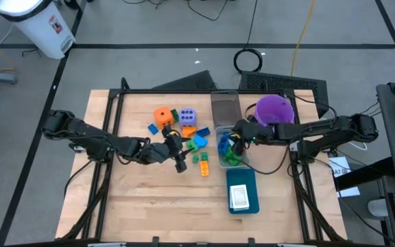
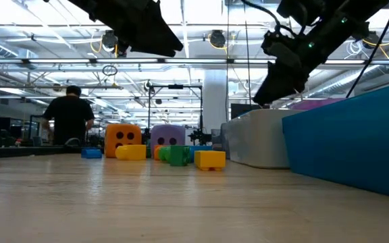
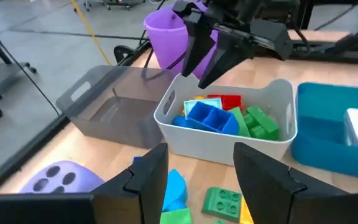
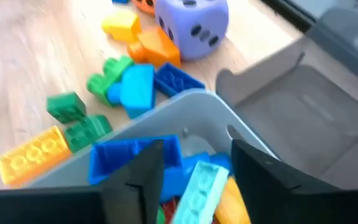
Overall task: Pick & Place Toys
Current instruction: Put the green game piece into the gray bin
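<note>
R end effector (image 1: 236,145) parted, nothing held, hung over white plastic bin (image 3: 277,93) for drop | blocks (image 3: 219,116) binned | L end effector (image 1: 178,152) parted, empty, above loose blocks (image 1: 201,159) on counter (image 1: 149,199)

The left arm reaches from nine o'clock toward the middle of the table, its hand (image 1: 178,152) empty with fingers parted. The right arm stretches in from three o'clock, its hand (image 1: 236,145) open, fingers pointing down.
</note>
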Robot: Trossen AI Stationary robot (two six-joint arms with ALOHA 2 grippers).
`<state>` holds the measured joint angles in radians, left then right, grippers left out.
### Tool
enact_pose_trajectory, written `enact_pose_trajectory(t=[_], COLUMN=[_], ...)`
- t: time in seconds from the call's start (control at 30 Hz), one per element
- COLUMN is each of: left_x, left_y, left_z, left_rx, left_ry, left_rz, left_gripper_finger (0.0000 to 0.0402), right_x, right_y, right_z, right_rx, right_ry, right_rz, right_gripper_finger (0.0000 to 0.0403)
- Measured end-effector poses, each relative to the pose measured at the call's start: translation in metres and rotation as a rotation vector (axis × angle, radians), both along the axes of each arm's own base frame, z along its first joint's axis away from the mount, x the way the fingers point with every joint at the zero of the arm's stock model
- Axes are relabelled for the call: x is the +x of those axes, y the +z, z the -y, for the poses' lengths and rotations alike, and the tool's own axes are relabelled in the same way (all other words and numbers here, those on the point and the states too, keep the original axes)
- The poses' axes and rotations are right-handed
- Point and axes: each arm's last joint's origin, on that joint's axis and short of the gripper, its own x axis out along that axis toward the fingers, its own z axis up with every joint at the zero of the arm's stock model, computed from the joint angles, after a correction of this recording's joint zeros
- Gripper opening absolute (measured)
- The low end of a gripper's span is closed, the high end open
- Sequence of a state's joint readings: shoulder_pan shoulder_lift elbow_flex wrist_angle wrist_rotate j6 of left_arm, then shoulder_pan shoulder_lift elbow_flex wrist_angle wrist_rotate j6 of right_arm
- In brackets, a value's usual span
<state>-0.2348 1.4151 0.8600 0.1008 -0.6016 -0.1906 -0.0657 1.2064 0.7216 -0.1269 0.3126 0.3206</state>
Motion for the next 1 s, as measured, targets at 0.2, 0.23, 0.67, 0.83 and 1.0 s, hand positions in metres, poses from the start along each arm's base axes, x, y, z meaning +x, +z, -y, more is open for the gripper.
enact_pose_trajectory(t=[0.2,0.23,0.67,0.83,1.0], left_x=[0.0,0.0,0.019,0.032,0.041], left_y=[-0.002,-0.003,-0.065,-0.091,-0.11], left_z=[0.0,0.0,-0.049,-0.062,-0.063], left_rx=[-0.129,-0.162,-0.339,-0.335,-0.355], left_ry=[-0.037,-0.042,0.216,0.134,0.016], left_rz=[0.01,0.004,-0.195,-0.264,-0.307], left_gripper_finger=[0.0191,0.0194,0.033,0.0341,0.0332], right_x=[0.003,0.003,0.003,0.003,0.003], right_y=[0.004,0.004,0.003,0.003,0.003], right_z=[-0.001,-0.001,-0.001,-0.001,-0.001], right_rx=[-0.015,-0.015,-0.014,-0.014,-0.014], right_ry=[0.016,0.016,0.019,0.019,0.019], right_rz=[0.042,0.041,0.041,0.041,0.037], right_gripper_finger=[0.0211,0.0217,0.0227,0.0228,0.0225])
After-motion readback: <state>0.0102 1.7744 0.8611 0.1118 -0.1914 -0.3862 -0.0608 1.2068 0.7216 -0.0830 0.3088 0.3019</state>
